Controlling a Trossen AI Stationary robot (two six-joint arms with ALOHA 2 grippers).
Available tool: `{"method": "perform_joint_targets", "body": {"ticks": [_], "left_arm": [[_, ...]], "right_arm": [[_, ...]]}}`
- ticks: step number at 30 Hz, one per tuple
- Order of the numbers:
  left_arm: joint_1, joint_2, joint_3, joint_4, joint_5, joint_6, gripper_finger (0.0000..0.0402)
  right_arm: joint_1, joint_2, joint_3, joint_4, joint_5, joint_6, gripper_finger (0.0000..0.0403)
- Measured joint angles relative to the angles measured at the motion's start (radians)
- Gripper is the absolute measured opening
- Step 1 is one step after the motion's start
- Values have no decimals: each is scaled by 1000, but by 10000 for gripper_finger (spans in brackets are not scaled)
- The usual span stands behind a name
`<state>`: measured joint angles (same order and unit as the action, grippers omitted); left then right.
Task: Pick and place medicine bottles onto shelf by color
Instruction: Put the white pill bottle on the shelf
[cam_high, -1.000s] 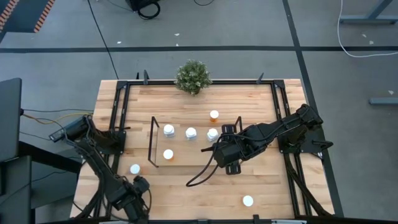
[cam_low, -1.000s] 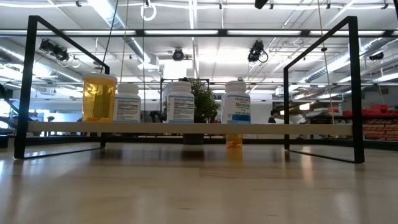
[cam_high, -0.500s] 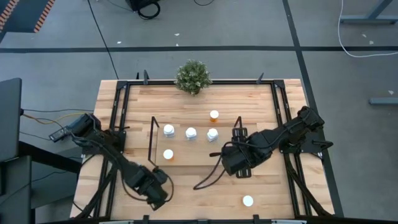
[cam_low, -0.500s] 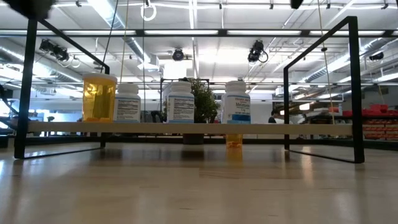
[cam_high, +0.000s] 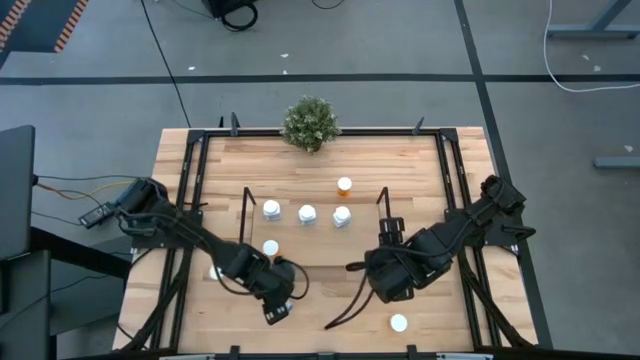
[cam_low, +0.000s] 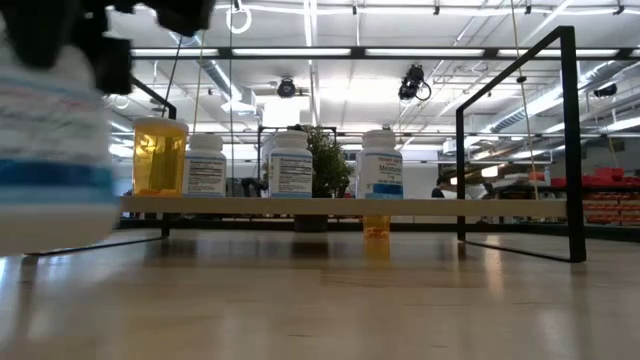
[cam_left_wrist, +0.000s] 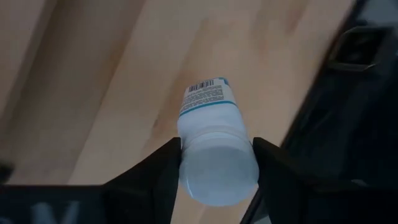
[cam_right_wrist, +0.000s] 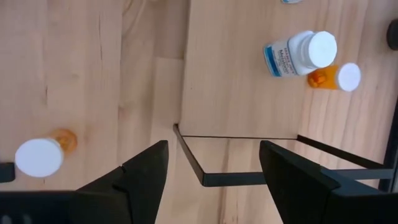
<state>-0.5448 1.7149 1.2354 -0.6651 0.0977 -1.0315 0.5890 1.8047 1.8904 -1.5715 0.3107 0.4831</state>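
- Seen from above, the shelf (cam_high: 315, 228) stands mid-table just in front of the potted plant (cam_high: 310, 123); on its deck are four medicine bottles (cam_high: 306, 214), three white caps in a row and one nearer the front-left corner. An orange bottle (cam_high: 345, 185) stands behind the shelf, between it and the plant. The left gripper (cam_high: 278, 302) is in front of the shelf's left end; the right gripper (cam_high: 390, 288) is off the shelf's front-right corner, with a white-capped bottle (cam_high: 399, 323) on the table just in front of it.
- At table height, the shelf (cam_low: 300, 205) carries an orange-bodied bottle (cam_low: 159, 156) at its left and three whitish ones beside it; a large blurred white bottle (cam_low: 50, 160) fills the near left, under dark gripper parts.
- Through the left wrist camera, the left gripper (cam_left_wrist: 216, 167) is clamped on a whitish bottle (cam_left_wrist: 214, 146) by its capped end, above bare wood.
- Through the right wrist camera, the right gripper (cam_right_wrist: 211, 163) has its fingers apart, grasping nothing, over the shelf's rod corner (cam_right_wrist: 193, 163); an orange bottle (cam_right_wrist: 45, 153) stands outside the shelf.
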Motion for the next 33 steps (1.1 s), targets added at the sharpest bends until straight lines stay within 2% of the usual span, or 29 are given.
{"method": "perform_joint_targets", "body": {"ticks": [3,11,26,28,33], "left_arm": [[16,0,0,57,0,38,190],[21,0,4,87,-8,147,191],[27,5,200,93,-233,460,192],[38,25,229,68,-234,474,192],[85,130,381,-159,-236,537,192]], "right_arm": [[4,0,0,0,3,4,259],[3,0,0,0,3,7,259],[3,0,0,0,3,7,259],[3,0,0,0,3,7,259],[4,0,0,0,3,13,259]]}}
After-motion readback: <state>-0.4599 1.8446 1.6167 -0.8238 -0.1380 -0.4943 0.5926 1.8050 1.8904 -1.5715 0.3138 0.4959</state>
